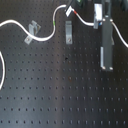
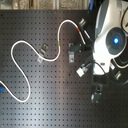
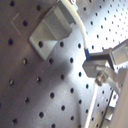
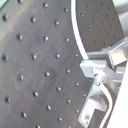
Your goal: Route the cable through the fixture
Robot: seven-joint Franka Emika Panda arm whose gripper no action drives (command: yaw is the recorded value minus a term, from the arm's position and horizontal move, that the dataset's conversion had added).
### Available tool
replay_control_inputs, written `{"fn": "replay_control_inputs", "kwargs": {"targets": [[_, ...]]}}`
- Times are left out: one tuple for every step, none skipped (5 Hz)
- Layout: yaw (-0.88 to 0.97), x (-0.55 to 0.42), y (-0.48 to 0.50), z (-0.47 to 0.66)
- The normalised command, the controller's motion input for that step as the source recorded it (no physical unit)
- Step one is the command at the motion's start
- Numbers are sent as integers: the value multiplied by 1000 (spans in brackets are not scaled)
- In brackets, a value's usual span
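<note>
In gripper (image 3: 102,62), cable (image 3: 81,35)

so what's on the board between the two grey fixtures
Between the small grey metal fixture and the taller grey fixture, only the thin white cable crosses the black perforated board, its green band midway, in the first exterior view.

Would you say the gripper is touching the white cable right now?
Yes. In the wrist views the gripper holds the cable between its fingers.
</note>
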Motion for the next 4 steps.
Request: {"fn": "replay_control_inputs", "kwargs": {"targets": [[-406,54,160,15],[-151,63,350,29],[-63,95,281,162],[0,-13,45,265]]}}
